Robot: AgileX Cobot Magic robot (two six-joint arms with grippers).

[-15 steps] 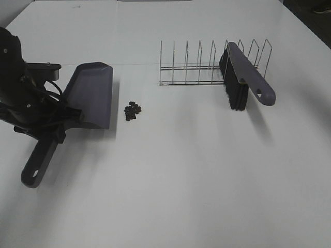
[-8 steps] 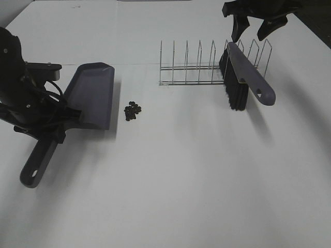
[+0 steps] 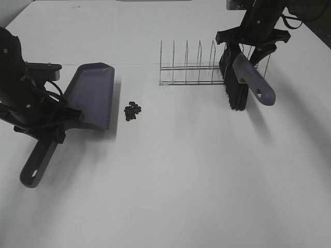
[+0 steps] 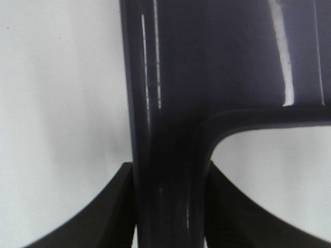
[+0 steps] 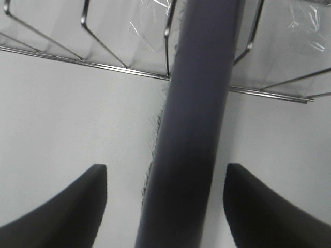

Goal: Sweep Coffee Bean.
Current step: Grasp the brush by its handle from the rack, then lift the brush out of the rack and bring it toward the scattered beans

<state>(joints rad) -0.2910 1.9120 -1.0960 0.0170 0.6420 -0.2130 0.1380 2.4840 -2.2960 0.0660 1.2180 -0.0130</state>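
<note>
A small heap of dark coffee beans (image 3: 133,110) lies on the white table just right of the grey-purple dustpan (image 3: 91,95). My left gripper (image 3: 53,123) is shut on the dustpan's handle (image 4: 168,170), with a finger (image 4: 111,209) pressed on each side. The matching brush (image 3: 247,77) rests in the right end of a wire rack (image 3: 199,64), bristles down. My right gripper (image 3: 251,47) is open above the brush's far end. In the right wrist view its fingers (image 5: 64,206) stand wide on both sides of the brush back (image 5: 199,119), not touching it.
The wire rack's thin dividers (image 5: 88,31) stand close around the brush and the right gripper. The dustpan handle's end (image 3: 32,173) points toward the table's front left. The table's far edge lies just beyond the right arm.
My right arm has come in from the top right and dropped over the brush's far end, fingers still open. The dustpan in my left gripper has not moved.
</note>
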